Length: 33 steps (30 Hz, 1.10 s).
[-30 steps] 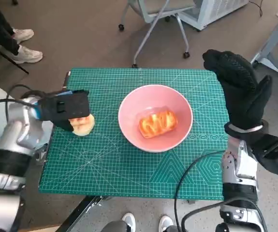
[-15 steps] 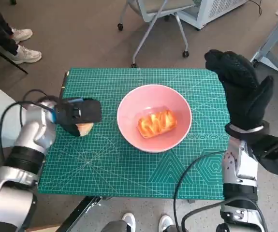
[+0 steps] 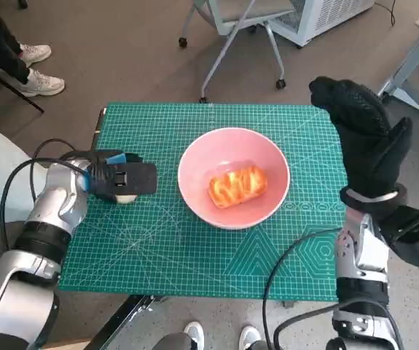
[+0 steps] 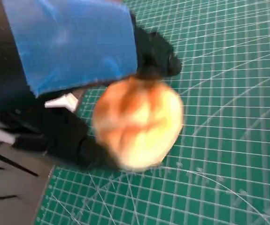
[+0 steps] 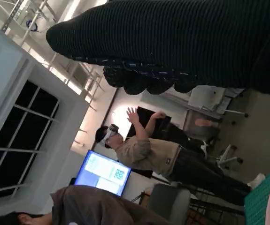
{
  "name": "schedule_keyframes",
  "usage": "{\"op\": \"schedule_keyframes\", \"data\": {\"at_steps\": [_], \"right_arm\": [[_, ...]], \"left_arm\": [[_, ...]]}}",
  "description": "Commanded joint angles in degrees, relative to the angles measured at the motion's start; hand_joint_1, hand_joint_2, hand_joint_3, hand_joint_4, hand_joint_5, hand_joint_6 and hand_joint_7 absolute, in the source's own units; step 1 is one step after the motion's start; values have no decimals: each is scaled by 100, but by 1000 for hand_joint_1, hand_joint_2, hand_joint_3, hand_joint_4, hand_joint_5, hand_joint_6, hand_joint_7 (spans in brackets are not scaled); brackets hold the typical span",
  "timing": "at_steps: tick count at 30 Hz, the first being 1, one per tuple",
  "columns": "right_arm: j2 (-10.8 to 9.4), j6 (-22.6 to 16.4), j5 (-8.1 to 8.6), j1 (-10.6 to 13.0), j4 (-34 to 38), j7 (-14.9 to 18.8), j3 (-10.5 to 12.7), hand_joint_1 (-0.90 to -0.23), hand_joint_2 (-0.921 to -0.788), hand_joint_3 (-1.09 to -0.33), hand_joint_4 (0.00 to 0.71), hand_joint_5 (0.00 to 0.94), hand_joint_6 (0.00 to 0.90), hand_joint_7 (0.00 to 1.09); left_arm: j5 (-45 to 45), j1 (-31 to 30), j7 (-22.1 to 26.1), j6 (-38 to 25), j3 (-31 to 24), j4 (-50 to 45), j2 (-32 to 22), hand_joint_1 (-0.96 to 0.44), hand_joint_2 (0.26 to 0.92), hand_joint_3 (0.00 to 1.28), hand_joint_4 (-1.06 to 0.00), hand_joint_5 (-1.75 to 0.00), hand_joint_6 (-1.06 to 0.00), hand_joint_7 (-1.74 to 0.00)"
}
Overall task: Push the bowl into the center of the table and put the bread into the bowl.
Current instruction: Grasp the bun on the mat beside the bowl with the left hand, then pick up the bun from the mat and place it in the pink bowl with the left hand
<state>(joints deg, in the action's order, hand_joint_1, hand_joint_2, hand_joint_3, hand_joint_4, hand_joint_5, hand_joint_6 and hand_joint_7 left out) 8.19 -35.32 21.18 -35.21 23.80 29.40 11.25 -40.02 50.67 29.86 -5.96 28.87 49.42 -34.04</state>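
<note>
A pink bowl stands in the middle of the green cutting mat, with a glazed orange bread lying in it. Left of the bowl, my left hand lies over a second, pale bread roll, of which only an edge shows in the head view. In the left wrist view, blurred, the roll sits between the black fingers and the rest of the hand, just above the mat. My right hand is raised upright at the mat's right edge and holds nothing.
An office chair and a white cabinet stand beyond the table. A person's shoes are at the far left, and feet show below the near edge. The right wrist view shows a person with raised hands.
My left hand has slid to the right over the pale roll, which was mostly uncovered a second ago. The bowl, its bread and my right hand have stayed put.
</note>
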Motion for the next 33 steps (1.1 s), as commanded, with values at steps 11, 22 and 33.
{"op": "schedule_keyframes", "data": {"at_steps": [11,22,33], "right_arm": [[-23,36,100,57,85,48,4,-640,-921,-681,235,2,177,427],[27,58,157,72,96,88,22,-640,-921,-678,237,2,180,423],[29,70,173,49,84,124,22,-641,-921,-679,230,0,182,416]], "left_arm": [[-39,-158,-948,791,-29,136,-189,7,919,47,-703,-1205,-669,-1058],[503,-598,-537,597,-860,-1681,-675,2,919,38,-713,-1235,-691,-1001],[1081,-1118,-536,165,-2011,-4201,-729,3,905,34,-769,-1106,-692,-1070]]}}
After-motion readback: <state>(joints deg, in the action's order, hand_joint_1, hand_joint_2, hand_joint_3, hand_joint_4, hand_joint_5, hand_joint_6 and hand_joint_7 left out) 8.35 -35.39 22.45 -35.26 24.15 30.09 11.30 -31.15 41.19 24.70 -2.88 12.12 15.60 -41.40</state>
